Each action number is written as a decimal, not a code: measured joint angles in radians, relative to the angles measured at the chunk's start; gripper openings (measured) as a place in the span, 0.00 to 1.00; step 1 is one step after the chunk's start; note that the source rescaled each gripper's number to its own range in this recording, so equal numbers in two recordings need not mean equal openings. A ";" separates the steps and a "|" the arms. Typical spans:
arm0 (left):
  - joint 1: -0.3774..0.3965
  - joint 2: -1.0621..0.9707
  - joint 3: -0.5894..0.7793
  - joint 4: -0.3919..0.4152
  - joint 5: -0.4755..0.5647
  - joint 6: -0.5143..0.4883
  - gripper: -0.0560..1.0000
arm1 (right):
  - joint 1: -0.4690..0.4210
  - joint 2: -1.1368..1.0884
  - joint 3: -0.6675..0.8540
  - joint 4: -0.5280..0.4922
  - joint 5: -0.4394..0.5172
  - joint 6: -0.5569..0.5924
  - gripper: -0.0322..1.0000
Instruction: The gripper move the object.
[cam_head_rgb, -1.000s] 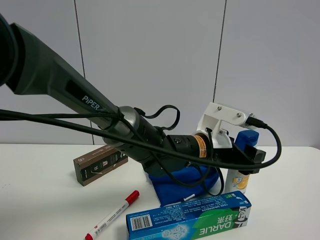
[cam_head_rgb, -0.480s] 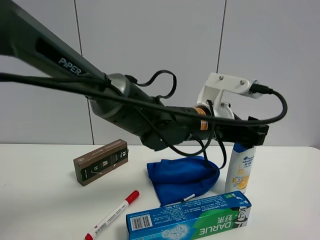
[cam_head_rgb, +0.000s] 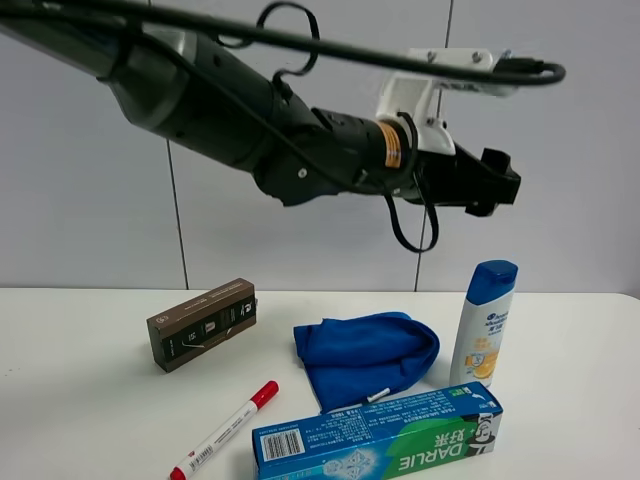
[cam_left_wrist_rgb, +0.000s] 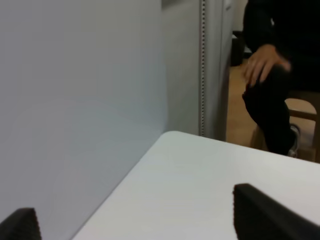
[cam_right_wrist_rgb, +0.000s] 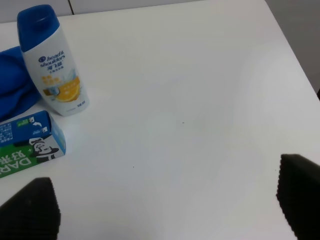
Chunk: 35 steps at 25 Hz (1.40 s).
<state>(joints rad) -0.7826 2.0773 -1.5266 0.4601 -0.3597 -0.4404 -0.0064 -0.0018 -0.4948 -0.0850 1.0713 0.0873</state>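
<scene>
The white shampoo bottle with a blue cap and orange label stands upright on the white table, right of the blue cloth. It also shows in the right wrist view. My left gripper, black with a white mount on the dark PiPER arm, hangs well above the bottle and holds nothing. In the left wrist view the left gripper is open, facing the wall and the table's edge. My right gripper is open and empty over bare table, apart from the bottle.
A crumpled blue cloth lies mid-table. A blue-green toothpaste box lies in front of it. A brown box is at the left and a red-capped marker at the front. A seated person is beyond the table's edge.
My left gripper has risen from around the bottle's top to high above it. The bottle stays standing in place.
</scene>
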 joint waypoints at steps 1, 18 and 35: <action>0.007 -0.017 0.000 0.001 0.029 0.000 0.65 | 0.000 0.000 0.000 0.000 0.000 0.000 1.00; 0.271 -0.178 0.155 0.007 0.191 0.000 0.65 | 0.000 0.000 0.000 0.000 0.000 0.000 1.00; 0.678 -0.570 0.683 0.015 0.117 0.000 0.66 | 0.000 0.000 0.000 0.000 0.000 0.000 1.00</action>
<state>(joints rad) -0.1045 1.5077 -0.8438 0.4756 -0.2429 -0.4404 -0.0064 -0.0018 -0.4948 -0.0850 1.0713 0.0873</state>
